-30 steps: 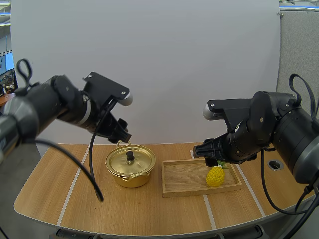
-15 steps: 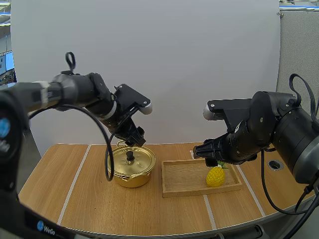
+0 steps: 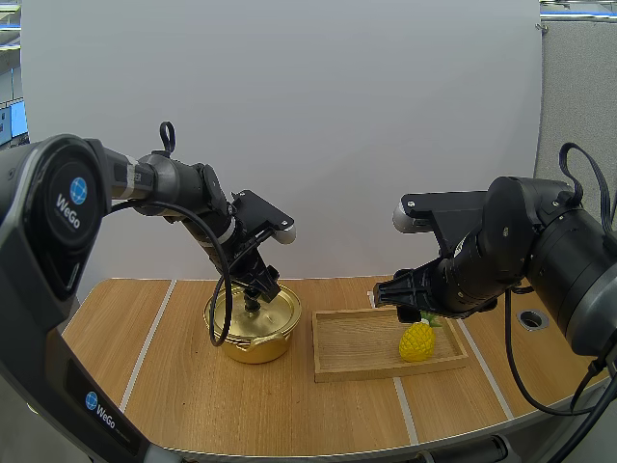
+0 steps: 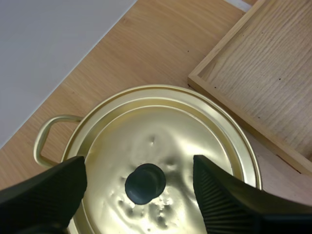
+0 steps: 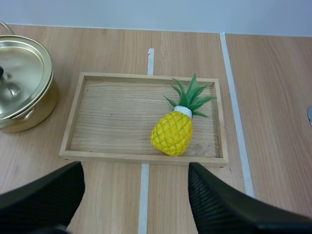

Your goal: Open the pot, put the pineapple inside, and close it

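A golden pot (image 3: 253, 323) with its lid on stands on the table, left of a wooden tray (image 3: 386, 367). My left gripper (image 3: 258, 287) hangs just above the lid, open, its fingers (image 4: 44, 195) on either side of the black lid knob (image 4: 145, 183) without touching it. A yellow pineapple (image 3: 416, 341) with green leaves lies in the right part of the tray (image 5: 117, 117). My right gripper (image 3: 410, 304) hovers open above the tray, in front of the pineapple (image 5: 173, 130). The pot (image 5: 22, 83) sits beside the tray's left end.
White tape lines (image 3: 145, 357) run across the wooden table. A round hole (image 3: 531, 318) sits in the tabletop at the far right. Bare table lies in front of the pot and tray.
My left arm has swung right and down, bringing its gripper from higher up on the left to just over the lid knob. The right arm and pineapple have not moved.
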You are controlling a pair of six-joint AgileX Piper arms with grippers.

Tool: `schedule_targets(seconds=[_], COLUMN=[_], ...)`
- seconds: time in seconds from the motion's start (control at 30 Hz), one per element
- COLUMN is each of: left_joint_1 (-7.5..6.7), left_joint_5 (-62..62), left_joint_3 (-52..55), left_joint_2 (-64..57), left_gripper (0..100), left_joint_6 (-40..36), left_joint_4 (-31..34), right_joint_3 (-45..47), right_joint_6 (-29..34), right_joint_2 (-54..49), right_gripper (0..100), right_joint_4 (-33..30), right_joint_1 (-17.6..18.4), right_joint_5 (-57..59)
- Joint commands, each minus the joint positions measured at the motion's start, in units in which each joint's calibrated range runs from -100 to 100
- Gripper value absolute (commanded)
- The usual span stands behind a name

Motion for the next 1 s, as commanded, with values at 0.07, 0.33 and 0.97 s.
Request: schedule_targets(seconds=[0.07, 0.33, 0.97], left_joint_1=[-0.22, -0.22, -0.22], left_joint_5=[-1.1, -0.1, 6.2], left_joint_3=[-0.5, -0.5, -2.9], left_joint_2=[1.6, 3.4, 2.8], left_gripper=[100, 100, 0], left_joint_6=[-1.3, -1.8, -5.8], left_joint_4=[1.7, 1.8, 3.8], right_joint_3=[-0.3, -0.3, -0.3], right_joint_6=[0.0, 0.0, 0.0], right_joint_2=[-0.1, -0.1, -0.1], right_gripper=[100, 100, 100], right_joint_4=[-0.6, -0.6, -0.6], right_joint_1=[-0.2, -0.2, -0.2], right_joint_5=[-0.5, -0.5, -0.5])
